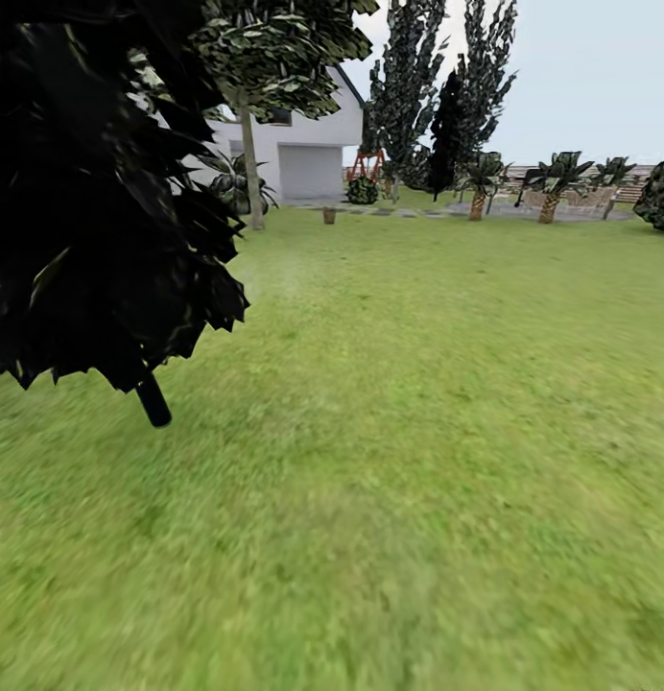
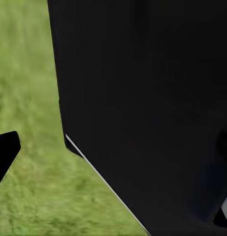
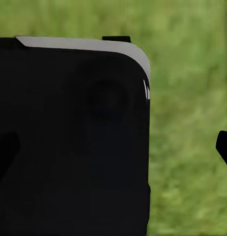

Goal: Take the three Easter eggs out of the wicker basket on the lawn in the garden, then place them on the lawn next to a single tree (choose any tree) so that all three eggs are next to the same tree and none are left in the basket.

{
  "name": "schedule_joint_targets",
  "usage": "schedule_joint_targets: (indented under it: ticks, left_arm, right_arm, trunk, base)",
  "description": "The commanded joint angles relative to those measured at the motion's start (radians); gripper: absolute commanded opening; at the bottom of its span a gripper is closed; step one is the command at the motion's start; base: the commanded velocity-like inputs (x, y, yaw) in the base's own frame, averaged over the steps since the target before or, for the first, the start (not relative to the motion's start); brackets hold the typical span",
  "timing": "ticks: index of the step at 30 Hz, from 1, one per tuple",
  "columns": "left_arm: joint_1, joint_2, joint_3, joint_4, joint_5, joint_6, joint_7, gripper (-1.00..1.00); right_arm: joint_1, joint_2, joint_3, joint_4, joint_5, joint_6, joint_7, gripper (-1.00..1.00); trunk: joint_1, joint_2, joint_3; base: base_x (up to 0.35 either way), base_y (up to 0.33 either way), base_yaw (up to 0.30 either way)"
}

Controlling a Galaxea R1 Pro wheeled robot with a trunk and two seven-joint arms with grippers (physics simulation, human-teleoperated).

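The lawn (image 1: 399, 461) spreads out ahead of me in the garden. Far off by the stepping stones stands a small brown object (image 1: 329, 215), too small to tell whether it is the wicker basket. The Easter eggs are out of view. A tree with a pale, slightly leaning trunk (image 1: 251, 173) rises near the house. In the left wrist view my left gripper (image 2: 113, 152) is open with nothing between its fingers, in front of my black body. My right gripper (image 3: 113, 147) is likewise open and holds nothing, with grass behind it.
A black-leaved tree (image 1: 92, 192) with a thin dark stem (image 1: 153, 400) stands close on the left. A white house (image 1: 308, 144), tall dark trees (image 1: 438, 96), small palms (image 1: 553, 187) and a dark bush (image 1: 660, 192) line the far edge. Open grass lies ahead and right.
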Motion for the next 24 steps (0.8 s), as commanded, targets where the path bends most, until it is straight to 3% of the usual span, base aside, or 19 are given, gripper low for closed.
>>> schedule_joint_targets:
  ticks: [1, 14, 24]
  left_arm:
    - [0.0, 0.0, 0.001, -0.001, 0.001, 0.0, 0.001, 1.0]
    - [0.0, 0.0, 0.001, -0.001, 0.0, -0.001, 0.001, 1.0]
    - [0.0, 0.0, 0.001, 0.0, 0.001, 0.0, 0.001, 1.0]
  right_arm:
    - [-0.001, 0.0, -0.001, 0.001, -0.001, -0.003, 0.0, 1.0]
    - [-0.001, 0.0, 0.0, 0.001, -0.001, -0.002, 0.0, 1.0]
    - [-0.001, -0.001, 0.002, 0.002, 0.002, 0.001, -0.004, 1.0]
  trunk:
    - [0.001, 0.0, -0.001]
    - [0.001, 0.0, -0.001]
    - [0.001, 0.0, -0.001]
  base:
    - [0.326, 0.0, -0.296]
    - [0.326, 0.0, -0.29]
    - [0.326, 0.0, -0.032]
